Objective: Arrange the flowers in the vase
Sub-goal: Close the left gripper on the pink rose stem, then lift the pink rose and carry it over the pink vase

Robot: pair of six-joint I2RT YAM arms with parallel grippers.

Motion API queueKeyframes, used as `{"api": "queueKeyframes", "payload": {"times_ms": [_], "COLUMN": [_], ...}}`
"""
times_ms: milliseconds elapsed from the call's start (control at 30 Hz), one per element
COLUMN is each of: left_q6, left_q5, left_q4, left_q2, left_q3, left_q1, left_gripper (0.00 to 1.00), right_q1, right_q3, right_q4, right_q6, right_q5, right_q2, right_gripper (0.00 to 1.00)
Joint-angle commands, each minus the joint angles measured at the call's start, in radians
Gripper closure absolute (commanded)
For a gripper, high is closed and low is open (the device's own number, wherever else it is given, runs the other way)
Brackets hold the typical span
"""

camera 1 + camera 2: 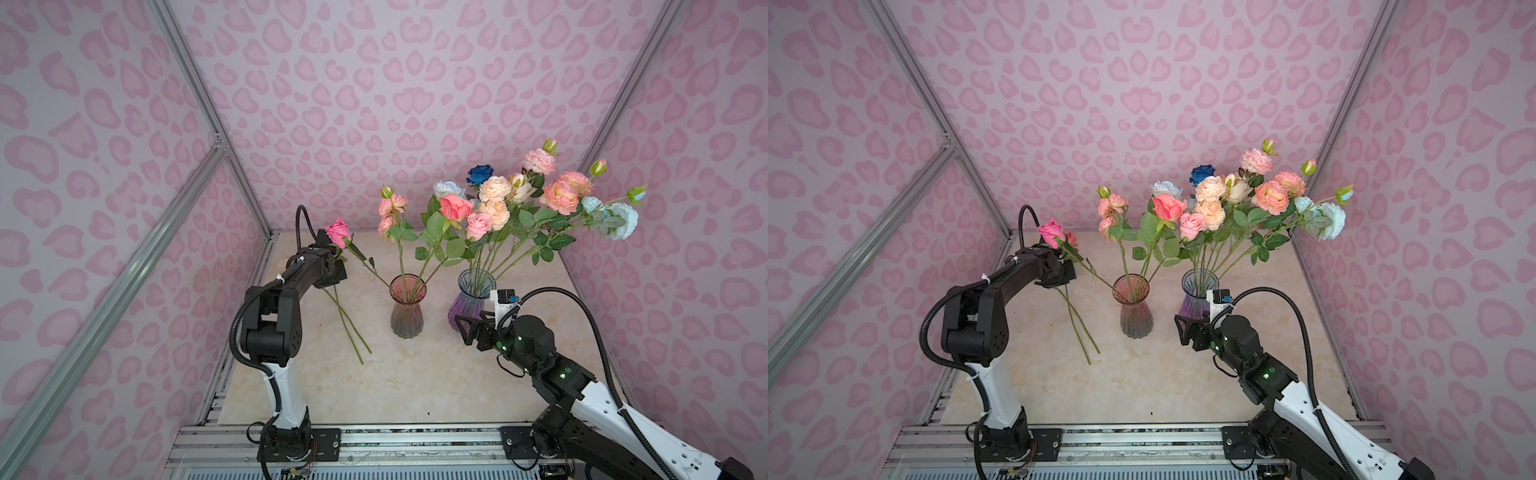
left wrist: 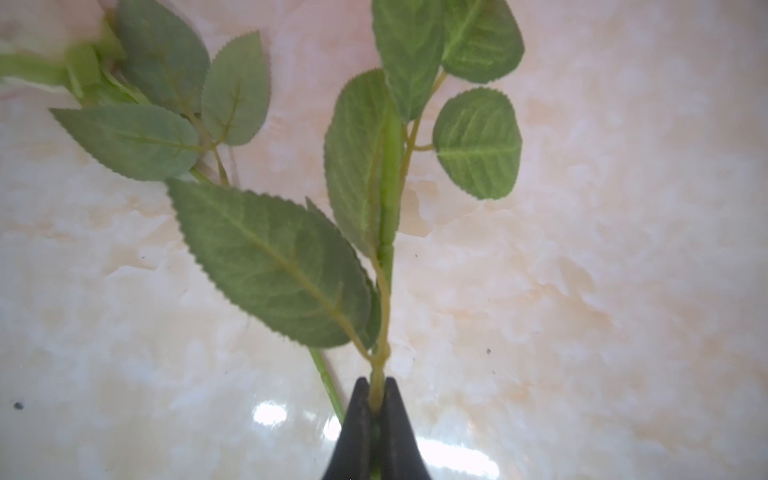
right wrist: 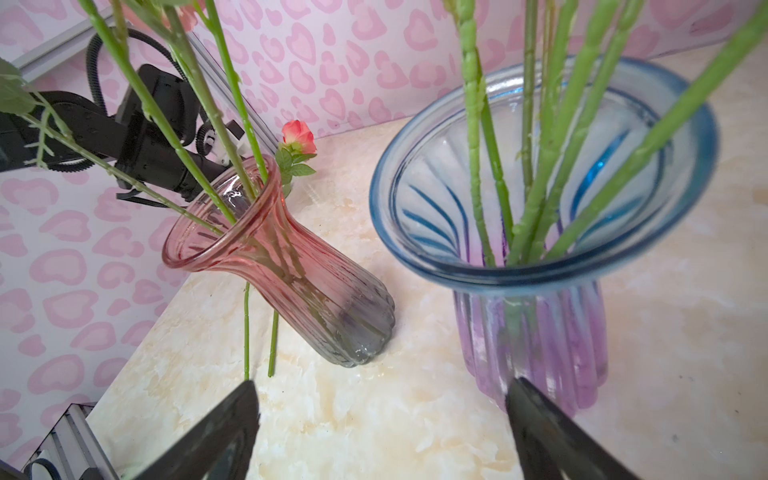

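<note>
The left pincer (image 2: pixel 377 392) is shut tight on one thin green stem (image 2: pixel 390 178), just below a cluster of leaves. A second stem (image 2: pixel 328 382) runs close beside its finger, outside the grip. Both belong to two flowers (image 1: pixel 347 328) lying crossed on the worktop (image 1: pixel 415 382) left of the pink vase (image 1: pixel 408 309), their blooms mostly hidden behind the arm in both top views.

The step in hand looks like picking this one up for a vase. To do it well, lift straight up so the neighbour is not dragged along. Raise until the long lower end hangs clear, then bring that end over the vase's mouth, avoiding the pink rose (image 1: pixel 338 233) that leans out towards the arm.

The other flowers stand in that vase and, most of them, in the purple vase (image 1: pixel 470 309). The right pincer (image 3: pixel 382 384) gapes wide, empty, near the purple vase.
</note>
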Motion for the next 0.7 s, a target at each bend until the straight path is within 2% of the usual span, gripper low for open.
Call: {"api": "queueKeyframes", "payload": {"times_ms": [0, 300, 433, 667], "left_q6": [0.000, -0.029, -0.018, 0.028], "left_q5": [0.040, 0.059, -0.016, -0.049], "left_q4": [-0.007, 0.003, 0.007, 0.012], "left_q2": [-0.085, -0.276, -0.461, -0.792], "left_q3": [-0.034, -0.116, -0.180, -0.189], "left_q1": [-0.001, -0.003, -0.003, -0.003], "left_gripper": [0.97, 0.97, 0.97, 0.97], "right_q1": [0.000, 0.000, -0.001, 0.000], "right_q3": [0.008, 0.015, 0.026, 0.024], "right_q4": [-0.025, -0.055, -0.087, -0.113], "right_q6": [-0.004, 0.008, 0.004, -0.010], "right_q5": [0.012, 0.028, 0.027, 0.053], "right_q2": [-0.012, -0.055, -0.061, -0.077], "right_gripper": [0.06, 0.06, 0.07, 0.07]}}
